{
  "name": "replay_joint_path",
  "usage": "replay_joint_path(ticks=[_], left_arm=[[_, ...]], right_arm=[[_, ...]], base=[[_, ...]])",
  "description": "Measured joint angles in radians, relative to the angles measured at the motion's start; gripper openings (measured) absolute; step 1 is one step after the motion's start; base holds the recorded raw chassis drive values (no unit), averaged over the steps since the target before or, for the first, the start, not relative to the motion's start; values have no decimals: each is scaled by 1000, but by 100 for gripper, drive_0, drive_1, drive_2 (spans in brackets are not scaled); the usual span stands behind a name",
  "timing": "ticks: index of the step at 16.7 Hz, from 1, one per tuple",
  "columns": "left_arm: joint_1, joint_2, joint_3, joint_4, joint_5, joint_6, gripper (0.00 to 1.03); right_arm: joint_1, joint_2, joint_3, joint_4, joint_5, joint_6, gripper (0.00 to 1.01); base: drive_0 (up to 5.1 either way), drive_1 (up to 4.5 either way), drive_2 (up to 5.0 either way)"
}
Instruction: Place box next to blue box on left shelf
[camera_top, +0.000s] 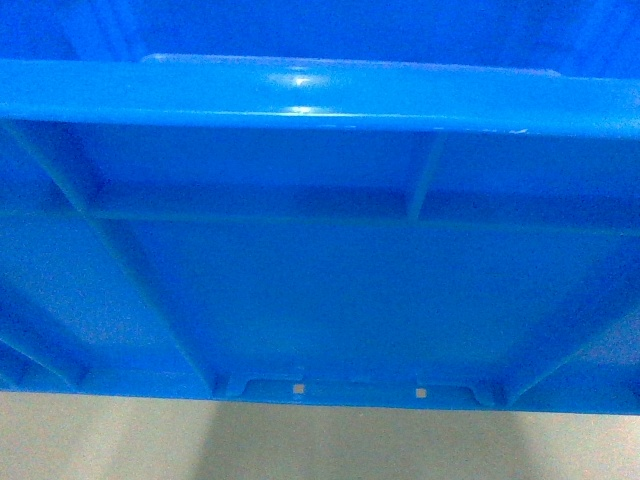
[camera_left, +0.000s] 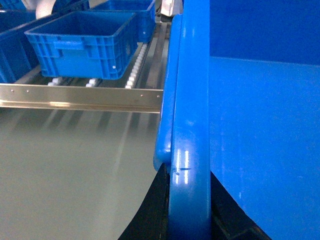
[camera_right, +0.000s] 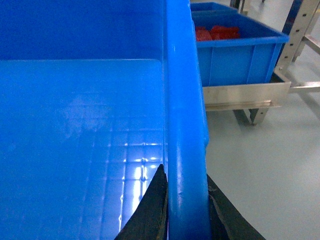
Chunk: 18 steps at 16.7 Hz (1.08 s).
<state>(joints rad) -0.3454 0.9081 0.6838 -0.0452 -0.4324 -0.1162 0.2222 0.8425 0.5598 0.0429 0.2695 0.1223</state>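
Box (camera_top: 330, 290) is filling the head view, its ribbed wall facing the camera above pale floor. Left gripper (camera_left: 187, 220) and right gripper (camera_right: 185, 215) are each clamping its rolled rim. Left shelf (camera_left: 135, 75) is lying at eleven o'clock, carrying another blue crate (camera_left: 82, 42).
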Motion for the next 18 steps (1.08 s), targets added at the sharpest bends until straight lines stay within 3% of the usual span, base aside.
replay_joint_path(ticks=[13,18], left_arm=[[0,0,-2,-1,2,-3,9],[0,-1,-2,0,2,-3,9]], right_arm=[[0,1,-1,-2,0,0,10],[0,0,-1,0,0,0,10]], base=[[0,9,-9],[0,408,-409]])
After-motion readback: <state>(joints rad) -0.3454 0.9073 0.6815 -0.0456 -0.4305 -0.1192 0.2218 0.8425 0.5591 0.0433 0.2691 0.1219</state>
